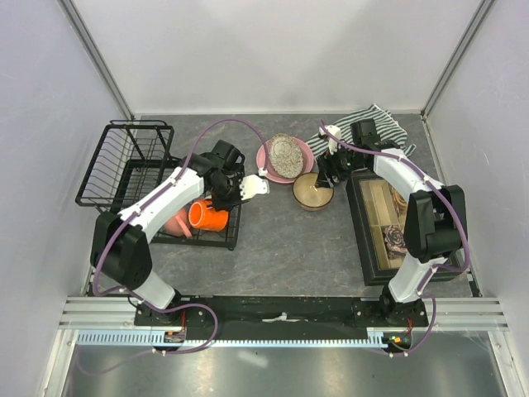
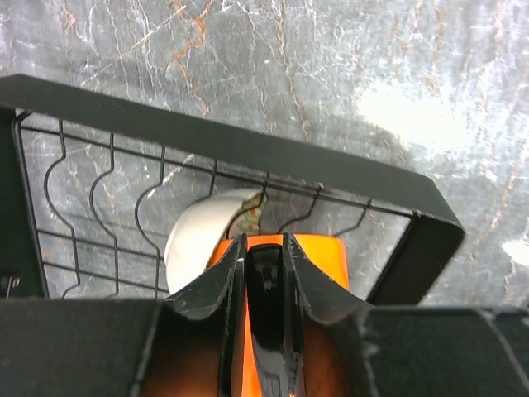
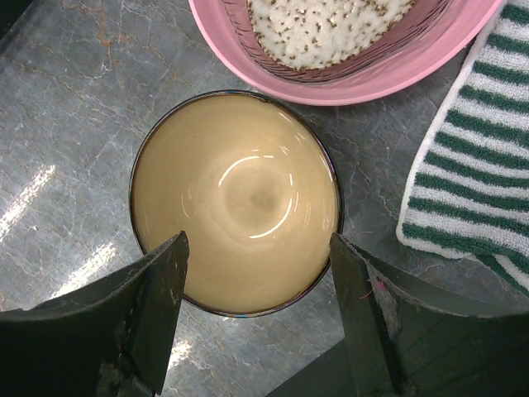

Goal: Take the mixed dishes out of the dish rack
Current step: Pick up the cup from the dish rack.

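The dish rack (image 1: pixel 132 169) stands at the left, and its flat tray (image 2: pixel 248 153) holds an orange mug (image 1: pixel 207 215) lying beside a pink mug (image 1: pixel 175 222). My left gripper (image 1: pixel 219 201) is shut on the orange mug (image 2: pixel 318 256), with a glossy dark part pinched between the fingers (image 2: pixel 216 285). A small white floral bowl (image 2: pixel 202 240) lies just beyond the mug. The tan-brown bowl (image 3: pixel 235 203) sits on the table, and my right gripper (image 3: pixel 256 265) hangs open over its right rim. The pink plate (image 1: pixel 269 161) carries the patterned oval dish (image 1: pixel 286 153).
A green-striped towel (image 1: pixel 376 124) lies at the back right, close to the plate (image 3: pixel 347 74). A dark compartmented box (image 1: pixel 397 223) sits at the right beside the right arm. The rack's taller basket section (image 1: pixel 136 141) is at the back left.
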`<state>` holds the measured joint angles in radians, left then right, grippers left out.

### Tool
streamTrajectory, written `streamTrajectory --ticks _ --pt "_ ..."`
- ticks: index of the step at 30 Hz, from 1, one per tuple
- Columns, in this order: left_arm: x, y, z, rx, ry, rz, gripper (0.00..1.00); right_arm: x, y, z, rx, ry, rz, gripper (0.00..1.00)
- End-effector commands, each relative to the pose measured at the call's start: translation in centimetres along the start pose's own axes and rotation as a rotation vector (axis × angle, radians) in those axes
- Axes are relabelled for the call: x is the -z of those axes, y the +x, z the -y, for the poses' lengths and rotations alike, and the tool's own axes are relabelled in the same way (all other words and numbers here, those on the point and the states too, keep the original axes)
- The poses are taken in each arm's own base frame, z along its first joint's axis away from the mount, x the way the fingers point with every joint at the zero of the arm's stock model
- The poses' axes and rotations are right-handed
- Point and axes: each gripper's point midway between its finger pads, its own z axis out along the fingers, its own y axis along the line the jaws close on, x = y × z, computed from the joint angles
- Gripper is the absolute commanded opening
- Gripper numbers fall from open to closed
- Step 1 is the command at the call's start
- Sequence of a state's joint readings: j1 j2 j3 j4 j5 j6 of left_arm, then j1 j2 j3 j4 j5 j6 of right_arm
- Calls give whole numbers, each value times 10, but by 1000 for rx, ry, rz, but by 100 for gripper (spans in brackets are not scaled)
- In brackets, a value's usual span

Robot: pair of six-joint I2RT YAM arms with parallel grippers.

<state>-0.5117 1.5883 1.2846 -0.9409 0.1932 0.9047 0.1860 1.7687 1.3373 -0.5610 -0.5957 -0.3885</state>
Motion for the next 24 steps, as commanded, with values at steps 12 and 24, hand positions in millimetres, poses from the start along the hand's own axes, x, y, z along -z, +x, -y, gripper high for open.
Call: streamTrajectory --ticks 12,24 --pt "37 -12 -3 23 -91 68 2 -2 -2 -2 2 -28 12 77" --pt "47 -8 -1 28 -120 67 2 -3 -1 -2 0 -31 10 77"
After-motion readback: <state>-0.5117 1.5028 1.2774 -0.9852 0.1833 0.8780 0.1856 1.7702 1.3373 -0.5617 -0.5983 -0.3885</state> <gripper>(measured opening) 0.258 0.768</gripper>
